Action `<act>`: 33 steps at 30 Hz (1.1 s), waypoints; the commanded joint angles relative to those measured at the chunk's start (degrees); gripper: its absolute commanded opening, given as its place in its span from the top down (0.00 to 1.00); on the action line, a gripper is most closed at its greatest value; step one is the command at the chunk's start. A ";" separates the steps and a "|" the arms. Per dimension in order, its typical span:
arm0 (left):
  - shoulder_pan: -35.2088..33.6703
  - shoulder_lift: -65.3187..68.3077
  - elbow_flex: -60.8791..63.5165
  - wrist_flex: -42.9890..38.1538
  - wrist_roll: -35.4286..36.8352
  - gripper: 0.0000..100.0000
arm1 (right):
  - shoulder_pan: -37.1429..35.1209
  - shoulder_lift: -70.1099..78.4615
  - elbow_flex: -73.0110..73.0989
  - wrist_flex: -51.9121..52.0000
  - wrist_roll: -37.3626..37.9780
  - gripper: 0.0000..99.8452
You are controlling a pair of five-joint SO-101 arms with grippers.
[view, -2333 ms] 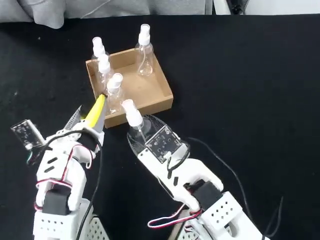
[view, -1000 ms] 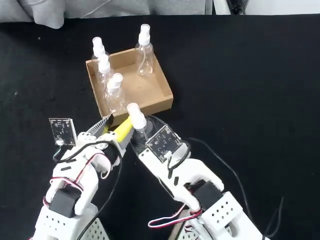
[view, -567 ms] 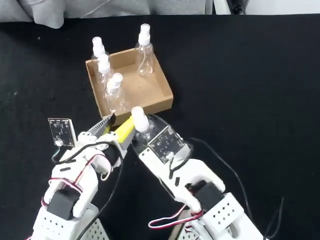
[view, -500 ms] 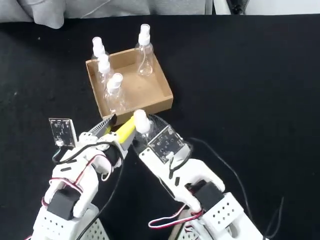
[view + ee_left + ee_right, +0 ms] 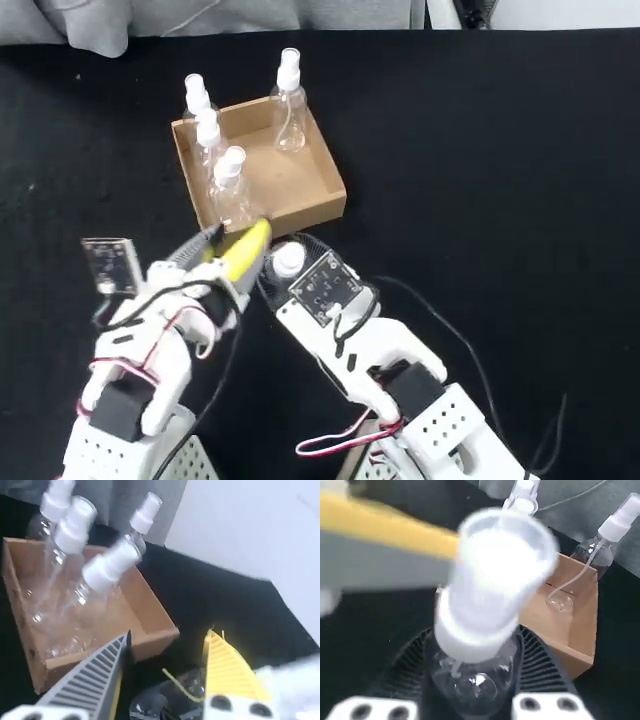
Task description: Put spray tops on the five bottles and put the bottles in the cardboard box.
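one bottle (image 5: 286, 261) — beside box (image 5: 312, 207) edge

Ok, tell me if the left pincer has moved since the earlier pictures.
Yes. The left pincer swung right along the front of the cardboard box, from its left corner to the spray top of the bottle held by the right pincer.

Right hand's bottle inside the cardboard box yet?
No, the right hand holds the bottle outside the cardboard box, by its near wall.
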 commanded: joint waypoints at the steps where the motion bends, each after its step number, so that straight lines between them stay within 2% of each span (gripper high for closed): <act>1: -6.81 -0.88 -6.99 0.18 0.62 0.77 | 1.32 -1.54 -0.04 0.26 0.09 0.90; 11: -15.16 -0.88 -16.57 10.37 0.18 0.77 | 3.69 -1.54 -0.04 0.26 -0.18 0.90; 23: -27.91 -0.88 -15.96 10.46 0.09 0.77 | 3.69 -1.54 0.92 -0.18 -0.09 0.90; 33: -29.93 -0.88 -7.78 10.37 -4.48 0.77 | 3.69 -1.54 1.10 -0.26 0.00 0.90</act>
